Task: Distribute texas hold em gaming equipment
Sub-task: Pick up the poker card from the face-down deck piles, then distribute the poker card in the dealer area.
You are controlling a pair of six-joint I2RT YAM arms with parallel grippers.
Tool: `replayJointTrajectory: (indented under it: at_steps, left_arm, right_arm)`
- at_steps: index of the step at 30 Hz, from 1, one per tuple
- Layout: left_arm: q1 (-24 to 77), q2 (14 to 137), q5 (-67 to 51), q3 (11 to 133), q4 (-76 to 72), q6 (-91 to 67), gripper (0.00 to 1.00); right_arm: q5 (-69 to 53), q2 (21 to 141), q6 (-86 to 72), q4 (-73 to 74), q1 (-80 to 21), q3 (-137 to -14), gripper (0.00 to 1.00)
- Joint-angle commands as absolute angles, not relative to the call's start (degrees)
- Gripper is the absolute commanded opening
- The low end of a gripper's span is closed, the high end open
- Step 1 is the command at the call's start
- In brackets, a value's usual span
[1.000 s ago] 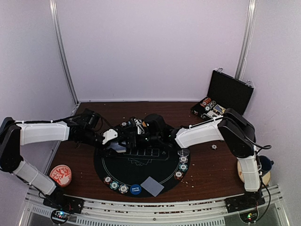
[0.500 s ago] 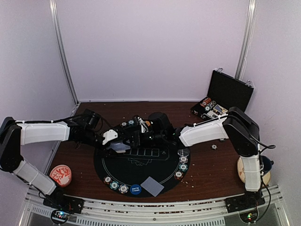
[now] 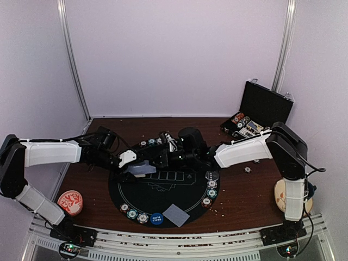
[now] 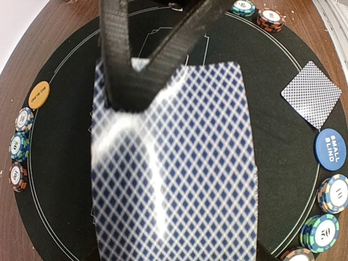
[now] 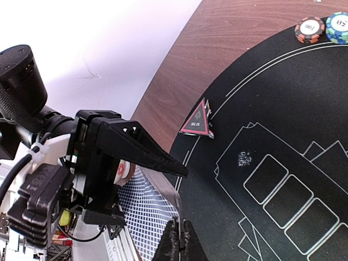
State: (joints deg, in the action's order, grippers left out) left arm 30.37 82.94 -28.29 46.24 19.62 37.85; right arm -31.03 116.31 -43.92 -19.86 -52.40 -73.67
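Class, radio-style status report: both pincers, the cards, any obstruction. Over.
Left pincer clamped on card deck. Right pincer shut at deck's edge; card caught or not, cannot tell. Nothing but the deck between them.

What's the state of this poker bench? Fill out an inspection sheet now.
Surface: brown wooden table, round black felt mat on it.
Job's things: blue-diamond-backed card deck held above mat; single card face down; striped poker chips around rim; blue small-blind disc; red triangle marker.
Clutter: red-and-white round dish.
Grippers: left gripper shut on deck; right gripper shut at deck's edge, card pinch unclear.
Cables: black cable on left wrist.
Surroundings: open black chip case, pale walls, metal posts.
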Motion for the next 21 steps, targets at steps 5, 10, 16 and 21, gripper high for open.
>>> replayJointTrajectory:
  at_steps: [5, 10, 16, 21]
  left_arm:
    - [30.53, 83.05, -30.02, 46.23, 18.85, 38.16, 0.11]
    - [30.55, 83.14, -29.99, 46.23, 18.90, 38.31, 0.11]
    - [30.56, 82.80, -30.18, 46.23, 18.89, 38.31, 0.11]
    - [30.55, 82.71, -30.24, 46.16, 18.90, 38.38, 0.11]
  right_arm:
    - [-28.04, 107.45, -42.76, -18.60, -48.55, -67.57, 0.00]
    - [-26.89, 101.84, -40.18, -14.42, -45.27, -63.74, 0.00]
    - [-25.83, 95.29, -36.08, -8.19, -39.78, -58.49, 0.00]
    - [-24.50, 92.07, -33.41, -3.49, -35.34, -55.22, 0.00]
